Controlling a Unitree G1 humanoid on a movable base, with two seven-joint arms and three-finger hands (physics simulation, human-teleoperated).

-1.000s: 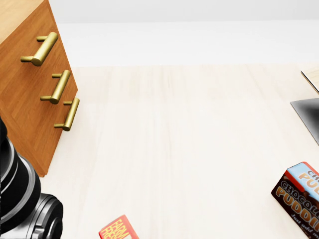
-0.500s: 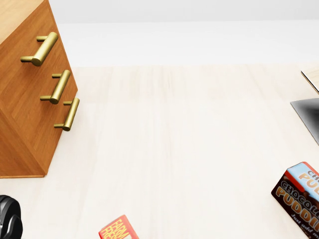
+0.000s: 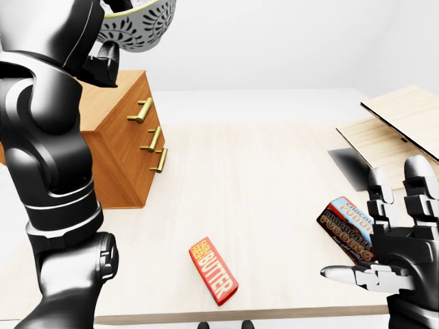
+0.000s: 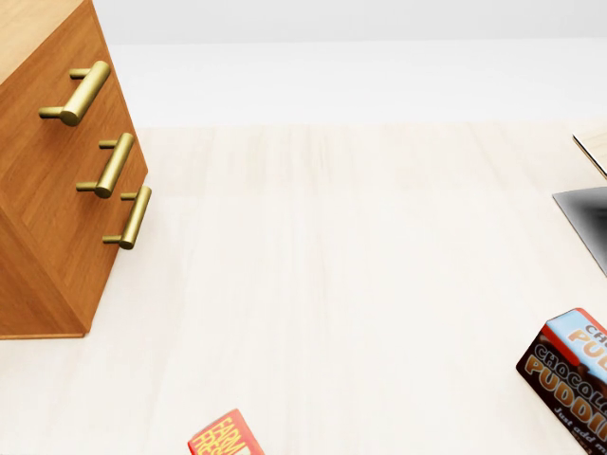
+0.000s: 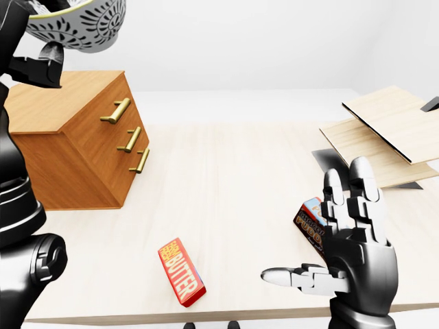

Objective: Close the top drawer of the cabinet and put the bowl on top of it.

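Note:
A patterned grey-and-white bowl hangs in the air at the top left of the eye views, above the wooden cabinet. My left hand is shut on its rim and underside. All three of the cabinet's drawer fronts sit flush, with brass handles in a row. Its top is bare. My right hand is open at the lower right, fingers spread, holding nothing.
A red butter box lies on the pale table near its bottom edge. A chocolate pudding box lies by my right hand. Wooden boards and a dark panel stand at the right.
In the head view my black left arm has left the bottom-left corner and no longer shows there. The cabinet and boxes have not moved.

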